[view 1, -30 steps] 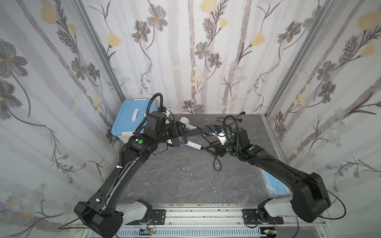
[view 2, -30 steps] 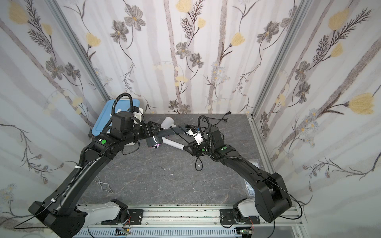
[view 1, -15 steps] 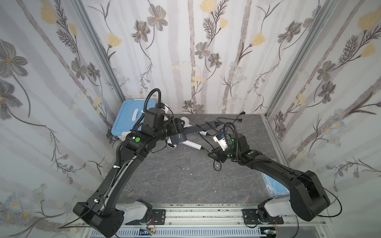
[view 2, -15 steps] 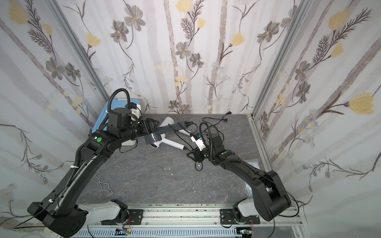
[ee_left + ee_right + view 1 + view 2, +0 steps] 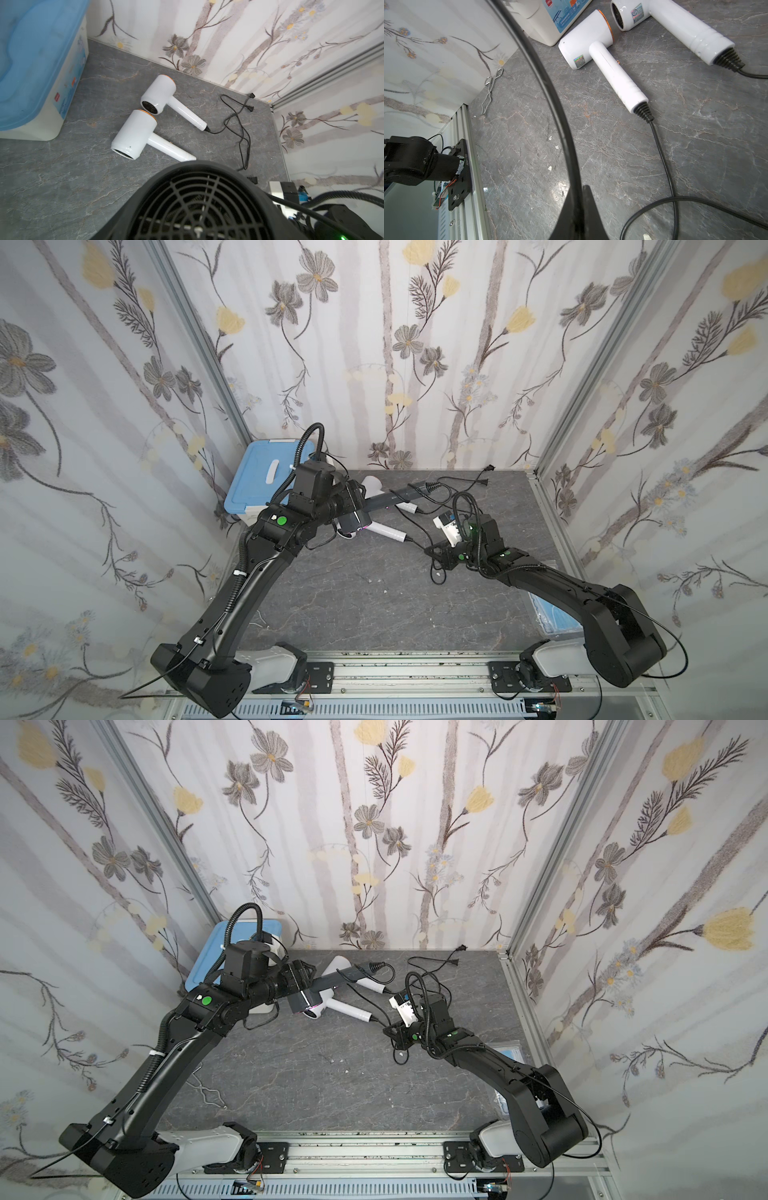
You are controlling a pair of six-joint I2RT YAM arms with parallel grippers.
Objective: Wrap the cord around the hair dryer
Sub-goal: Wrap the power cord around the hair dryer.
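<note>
In both top views our left pincer (image 5: 352, 512) is clamped round the barrel of the dark grey hair dryer (image 5: 386, 499). It holds the dryer clear of the table (image 5: 365, 614) at about twelve o'clock, with the handle aimed toward two o'clock. The cord (image 5: 434, 486) leaves the handle's end, and we see it pass round the handle in a turn. Our right pincer (image 5: 434, 551) sits low at about three o'clock from the table's middle. Two white hair dryers (image 5: 388, 531) lie under the grey one, and a blue-lidded box (image 5: 266, 472) stands at ten o'clock.

In the left wrist view the grey dryer's rear grille (image 5: 199, 207) fills the near field. We cannot see the pincer's fingers here. Beyond the grille the white dryers lie side by side on the table, and the farther one's lead trails loose to its plug.

In the right wrist view our right pincer (image 5: 580, 207) is pressed together on a black cord (image 5: 550, 93) that rises away from it, off the table. We judge this to be the grey dryer's lead, though the dryer itself is out of this view. Metal tongs (image 5: 490, 91) lie near the wall.

We judge the task under way. The dryer is held and the cord is caught, and a first wrap round the handle is already made.
</note>
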